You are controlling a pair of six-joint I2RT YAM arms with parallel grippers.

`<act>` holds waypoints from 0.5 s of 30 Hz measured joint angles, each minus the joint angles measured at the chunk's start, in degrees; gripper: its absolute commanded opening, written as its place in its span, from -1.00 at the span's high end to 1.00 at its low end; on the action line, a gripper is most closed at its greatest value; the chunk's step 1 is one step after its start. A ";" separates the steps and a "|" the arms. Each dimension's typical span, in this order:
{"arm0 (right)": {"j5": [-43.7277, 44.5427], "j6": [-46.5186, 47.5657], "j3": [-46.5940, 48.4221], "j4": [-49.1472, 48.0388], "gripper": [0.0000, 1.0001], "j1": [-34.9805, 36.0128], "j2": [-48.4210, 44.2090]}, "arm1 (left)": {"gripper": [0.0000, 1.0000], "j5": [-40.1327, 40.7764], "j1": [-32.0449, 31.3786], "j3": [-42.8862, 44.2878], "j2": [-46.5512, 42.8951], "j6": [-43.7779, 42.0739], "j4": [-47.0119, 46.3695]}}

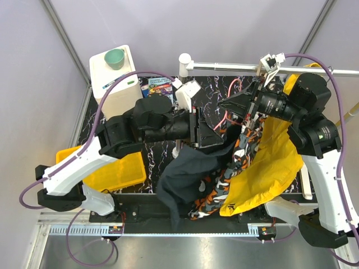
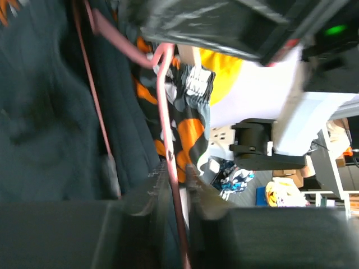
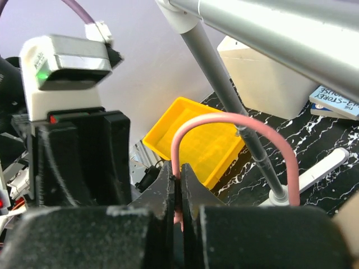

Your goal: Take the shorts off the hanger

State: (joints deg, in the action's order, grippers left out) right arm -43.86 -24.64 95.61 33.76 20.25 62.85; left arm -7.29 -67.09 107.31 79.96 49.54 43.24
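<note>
A pink wire hanger (image 1: 226,119) is held between my two grippers above the table. Dark navy shorts (image 1: 188,171) hang from it, beside orange, black and white patterned shorts (image 1: 216,188). My right gripper (image 1: 238,106) is shut on the hanger's hook (image 3: 224,117); in the right wrist view the gripper (image 3: 179,174) pinches the wire. My left gripper (image 1: 207,133) is at the waist of the navy shorts. In the left wrist view it (image 2: 176,171) is nearly closed around the pink bar (image 2: 165,112) and a fold of navy cloth (image 2: 45,112). The patterned shorts (image 2: 188,129) hang behind.
A yellow garment (image 1: 269,162) hangs behind my right arm. A metal rail (image 1: 224,66) on a post crosses the back. A yellow bin (image 1: 120,171) lies at the left. A white box (image 1: 115,84) with a green cup (image 1: 115,57) stands at the back left.
</note>
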 measured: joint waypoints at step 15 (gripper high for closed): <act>2.86 -0.81 -0.44 0.42 1.00 0.66 -0.68 | -0.35 2.67 0.04 -2.84 -14.71 -5.60 2.34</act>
State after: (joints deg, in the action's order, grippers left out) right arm -40.99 -25.45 95.18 34.17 20.91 62.17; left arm -4.62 -67.05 104.47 65.25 43.94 45.58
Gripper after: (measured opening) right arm 0.029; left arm 0.661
